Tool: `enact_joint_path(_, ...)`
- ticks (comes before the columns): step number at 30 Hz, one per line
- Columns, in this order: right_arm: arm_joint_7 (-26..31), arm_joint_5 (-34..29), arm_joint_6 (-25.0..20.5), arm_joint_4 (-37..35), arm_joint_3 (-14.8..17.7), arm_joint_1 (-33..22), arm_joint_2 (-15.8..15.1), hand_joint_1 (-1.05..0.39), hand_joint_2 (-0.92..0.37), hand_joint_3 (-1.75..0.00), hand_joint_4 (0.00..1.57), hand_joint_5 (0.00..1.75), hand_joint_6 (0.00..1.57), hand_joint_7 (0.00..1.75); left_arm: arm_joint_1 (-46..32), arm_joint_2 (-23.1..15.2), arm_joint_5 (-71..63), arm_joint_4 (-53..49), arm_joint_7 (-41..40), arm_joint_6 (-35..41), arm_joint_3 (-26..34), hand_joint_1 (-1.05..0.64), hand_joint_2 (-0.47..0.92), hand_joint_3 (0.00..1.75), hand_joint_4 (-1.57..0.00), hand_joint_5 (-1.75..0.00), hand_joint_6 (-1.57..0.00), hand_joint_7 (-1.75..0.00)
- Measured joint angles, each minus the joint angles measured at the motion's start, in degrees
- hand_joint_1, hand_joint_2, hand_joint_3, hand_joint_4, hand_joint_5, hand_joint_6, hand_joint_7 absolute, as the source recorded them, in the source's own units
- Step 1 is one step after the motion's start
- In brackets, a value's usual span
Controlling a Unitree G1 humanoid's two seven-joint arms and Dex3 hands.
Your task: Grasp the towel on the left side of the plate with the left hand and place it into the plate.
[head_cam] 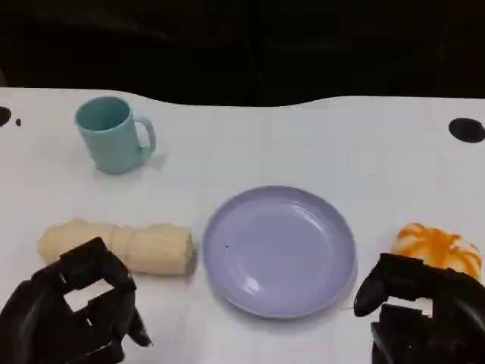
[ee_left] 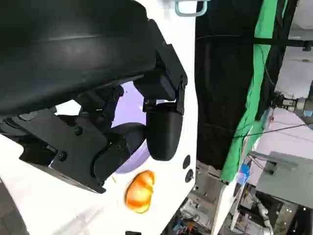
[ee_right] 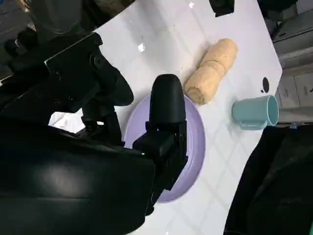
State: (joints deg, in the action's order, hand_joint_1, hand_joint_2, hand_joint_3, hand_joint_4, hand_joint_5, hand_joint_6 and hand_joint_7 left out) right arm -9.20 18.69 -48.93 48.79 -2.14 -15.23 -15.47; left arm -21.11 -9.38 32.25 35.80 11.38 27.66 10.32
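Note:
A rolled beige towel (head_cam: 117, 246) lies on the white table just left of the empty lavender plate (head_cam: 279, 250). My left hand (head_cam: 72, 315) hovers at the near side of the towel, its fingers together over bare table in front of the roll and holding nothing. My right hand (head_cam: 420, 311) sits at the plate's near right, also empty with its fingers together. In the right wrist view the towel (ee_right: 211, 71) lies past the plate (ee_right: 193, 147), beyond my right hand (ee_right: 166, 112). The left wrist view shows my left hand (ee_left: 146, 112) with the plate (ee_left: 134, 156) behind its fingers.
A teal mug (head_cam: 112, 135) stands at the back left, handle to the right. An orange-and-white object (head_cam: 439, 249) lies right of the plate, close behind my right hand. The table's far edge meets a dark background.

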Motion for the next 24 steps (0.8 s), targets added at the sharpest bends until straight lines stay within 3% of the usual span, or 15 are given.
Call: enact_joint_path(24,0.04,0.04,0.0,0.05,-0.03,0.1,0.0,0.03,-0.55,-1.21,0.66,1.75,0.61,1.53,0.08,-0.18,-0.42,-0.91,0.02,-0.54,0.11,-0.1,0.56,1.18,-0.81,-1.74,-0.76,-1.54)
